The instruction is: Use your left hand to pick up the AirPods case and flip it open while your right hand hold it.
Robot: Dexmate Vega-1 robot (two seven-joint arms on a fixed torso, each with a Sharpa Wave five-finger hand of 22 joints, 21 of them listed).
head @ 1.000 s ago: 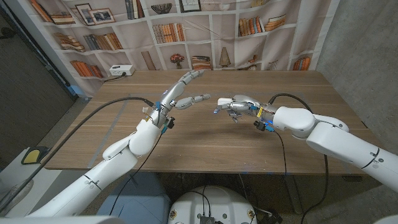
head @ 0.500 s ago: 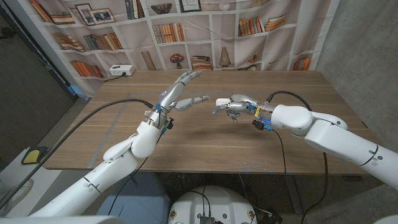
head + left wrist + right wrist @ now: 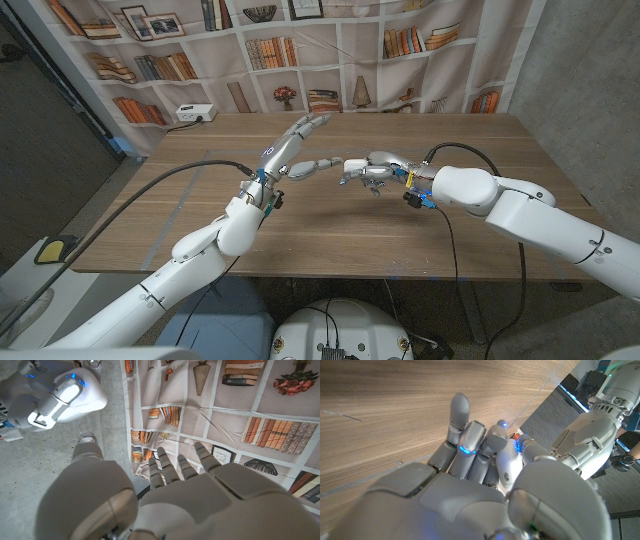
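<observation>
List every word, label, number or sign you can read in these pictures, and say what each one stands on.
None can be read.
Book spines on the printed bookshelf backdrop: no letters can be made out.
White box at the table's far left edge: any marking is too small to tell.
Left hand and right hand: blue lights, no text.
</observation>
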